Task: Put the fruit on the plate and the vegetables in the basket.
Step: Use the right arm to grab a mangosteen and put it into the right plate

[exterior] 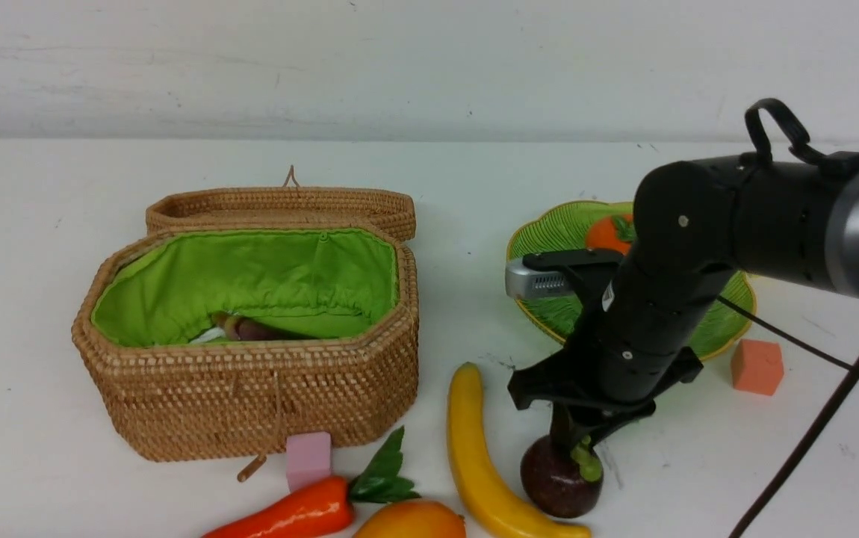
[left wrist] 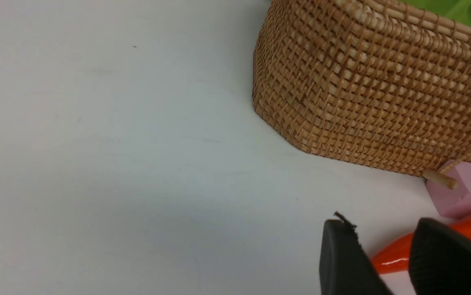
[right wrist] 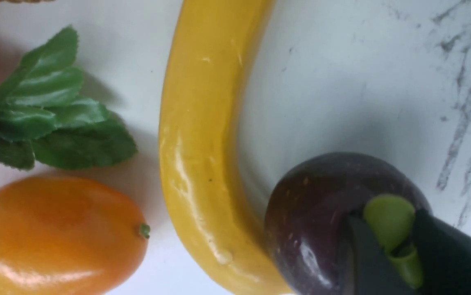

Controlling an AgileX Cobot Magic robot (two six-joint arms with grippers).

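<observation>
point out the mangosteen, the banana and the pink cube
mangosteen (exterior: 553,487), front view, dark purple body
banana (exterior: 469,448), front view, middle of its length
pink cube (exterior: 308,457), front view, front face

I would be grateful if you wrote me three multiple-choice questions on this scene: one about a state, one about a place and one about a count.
1. The lid of the basket is: A) open, tipped back B) shut C) taken off
2. The persimmon lies: A) in the basket B) on the plate C) out of view
3. The foam cubes in the front view number: A) one B) two C) four

Answers:
1 is A, since the green lining lies exposed.
2 is B, since it sits on the green dish.
3 is B, since there is one pink cube and one orange cube.
</observation>
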